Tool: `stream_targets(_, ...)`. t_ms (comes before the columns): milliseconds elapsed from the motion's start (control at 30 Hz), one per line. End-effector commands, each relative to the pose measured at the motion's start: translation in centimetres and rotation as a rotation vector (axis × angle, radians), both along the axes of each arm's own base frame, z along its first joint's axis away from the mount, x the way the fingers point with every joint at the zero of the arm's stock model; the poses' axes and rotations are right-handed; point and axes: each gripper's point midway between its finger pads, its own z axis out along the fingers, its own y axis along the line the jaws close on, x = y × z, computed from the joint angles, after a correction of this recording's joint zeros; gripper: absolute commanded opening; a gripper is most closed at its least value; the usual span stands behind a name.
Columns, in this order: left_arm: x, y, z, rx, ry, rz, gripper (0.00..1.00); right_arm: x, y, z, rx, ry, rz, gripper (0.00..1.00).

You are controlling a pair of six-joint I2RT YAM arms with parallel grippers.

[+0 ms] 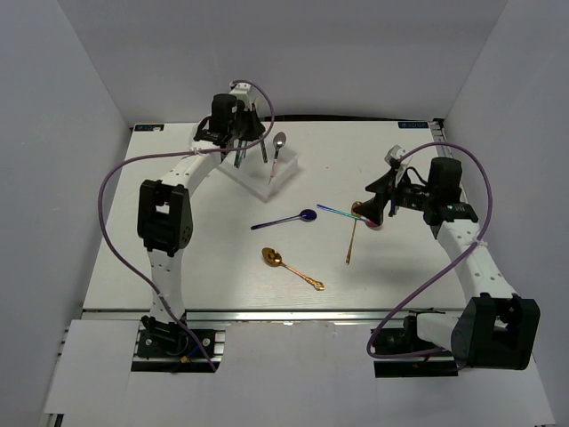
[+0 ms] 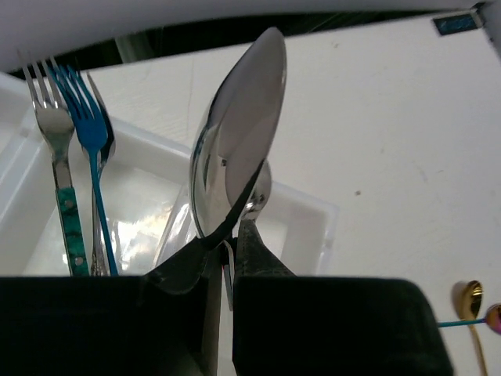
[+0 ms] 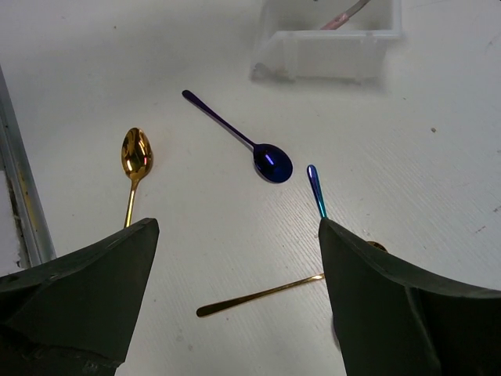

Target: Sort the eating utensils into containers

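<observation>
Spoon in grip: the left gripper (image 2: 233,239) is over the white tray (image 1: 286,171), fingers pinched tight on the neck of a silver spoon (image 2: 239,141). The bowl points up and tilted; the handle is hidden behind the fingers, so I can't tell if it touches the tray floor. A second spoon bowl (image 2: 263,188) peeks out from behind it, mostly covered. In the next compartment stand a blue fork (image 2: 90,133) and a teal-handled fork (image 2: 61,164), w/ a spoon behind them (the edge of its bowl and its handle show). The right gripper (image 3: 239,227) hovers well to the right of the tray, jaws spread wide, nothing btwn them. Loose on the table (image 1: 178,267), on the near side of the tray, are a blue spoon (image 3: 250,149), a gold spoon (image 3: 135,157), a gold handle (image 3: 258,296) and an iridescent handle (image 3: 315,188). The heads of these last two are cut off by the right finger, so their type is unclear.
</observation>
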Motion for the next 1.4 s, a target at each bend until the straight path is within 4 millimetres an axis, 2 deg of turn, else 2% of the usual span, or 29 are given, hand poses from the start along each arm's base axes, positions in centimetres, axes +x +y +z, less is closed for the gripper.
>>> stream_targets(0, 0.2, 0.3, 0.5, 0.040, 0.000, -0.005, 0.00, -0.1, 0.0, 0.2, -0.002, -0.023, 0.015, 0.89)
stream_targets(167, 0.0, 0.3, -3.3, 0.075, 0.074, -0.019, 0.00, 0.1, 0.0, -0.2, -0.007, -0.014, 0.010, 0.89)
stream_targets(233, -0.1, 0.1, -4.2, 0.078, 0.094, -0.028, 0.01, 0.2, -0.1, -0.4, -0.011, -0.008, 0.004, 0.89)
stream_targets(333, -0.5, -0.5, -5.1, 0.086, 0.115, -0.033, 0.26, 0.4, -0.2, -0.8, -0.019, 0.005, -0.006, 0.89)
stream_targets(367, -0.3, -0.5, -4.9, 0.096, 0.107, -0.019, 0.34, 0.5, -0.3, -1.0, -0.021, 0.007, -0.010, 0.89)
stream_targets(400, -0.4, -0.7, -4.7, 0.103, 0.099, -0.020, 0.48, 0.6, -0.3, -1.1, -0.023, 0.013, -0.014, 0.89)
stream_targets(500, -0.4, -1.6, -3.6, 0.103, 0.075, -0.031, 0.64, 1.0, -0.5, -1.5, -0.033, 0.026, -0.028, 0.89)
stream_targets(667, -0.6, -2.2, -0.8, 0.067, 0.039, -0.051, 0.70, 1.9, -1.1, -3.1, -0.064, 0.083, -0.070, 0.89)
stream_targets(800, -1.3, -1.7, 1.9, 0.065, 0.004, -0.044, 0.70, 3.1, -1.8, -4.8, -0.107, 0.148, -0.133, 0.89)
stream_targets(833, -2.0, -1.4, 4.0, 0.057, -0.025, -0.040, 0.70, 3.6, -2.1, -5.4, -0.135, 0.172, -0.163, 0.89)
stream_targets(867, -2.8, -1.0, 3.6, 0.058, -0.008, -0.034, 0.71, 3.5, -1.6, -5.8, -0.153, 0.182, -0.158, 0.89)
stream_targets(933, -4.3, -0.6, 4.7, 0.039, -0.019, -0.027, 0.71, 3.8, -1.2, -6.6, -0.198, 0.194, -0.162, 0.89)
stream_targets(967, -6.0, 0.0, 7.8, 0.013, -0.071, -0.024, 0.72, 3.7, -0.8, -6.8, -0.223, 0.177, -0.141, 0.89)
stream_targets(1000, -7.8, 0.5, 5.2, 0.004, -0.008, -0.020, 0.72, 2.9, 0.8, -7.1, -0.248, 0.165, -0.080, 0.89)
stream_targets(1033, -9.1, 1.0, 5.4, -0.010, -0.017, -0.021, 0.72, 2.5, 1.6, -7.2, -0.272, 0.145, -0.040, 0.89)
stream_targets(1067, -11.2, 1.5, 9.1, -0.053, -0.104, -0.035, 0.72, 1.6, 2.3, -7.7, -0.313, 0.131, 0.027, 0.89)
stream_targets(1100, -13.2, 2.2, 5.9, -0.060, -0.034, -0.027, 0.72, 0.2, 4.4, -8.5, -0.341, 0.137, 0.112, 0.89)
stream_targets(1167, -15.6, 3.5, 6.1, -0.080, -0.048, -0.025, 0.72, -1.1, 5.9, -9.2, -0.421, 0.144, 0.190, 0.89)
stream_targets(1200, -18.0, 4.4, 5.8, -0.086, -0.050, -0.017, 0.72, -2.6, 8.0, -10.0, -0.469, 0.126, 0.283, 0.89)
stream_targets(1233, -19.1, 5.1, 5.6, -0.088, -0.046, -0.007, 0.72, -2.8, 8.5, -10.5, -0.530, 0.111, 0.292, 0.89)
stream_targets(1267, -20.1, 5.7, 5.2, -0.081, -0.046, 0.001, 0.72, -4.0, 10.7, -10.6, -0.567, 0.081, 0.348, 0.89)
stream_targets(1300, -21.7, 6.4, 6.6, -0.090, -0.089, 0.009, 0.72, -3.9, 11.0, -11.8, -0.633, 0.097, 0.320, 0.89)
stream_targets(1333, -22.9, 7.1, 4.4, -0.072, -0.045, 0.025, 0.73, -4.4, 11.9, -12.2, -0.657, 0.099, 0.331, 0.89)
stream_targets(1367, -23.7, 7.6, 4.1, -0.069, -0.044, 0.039, 0.73, -5.4, 13.8, -12.1, -0.673, 0.082, 0.357, 0.89)
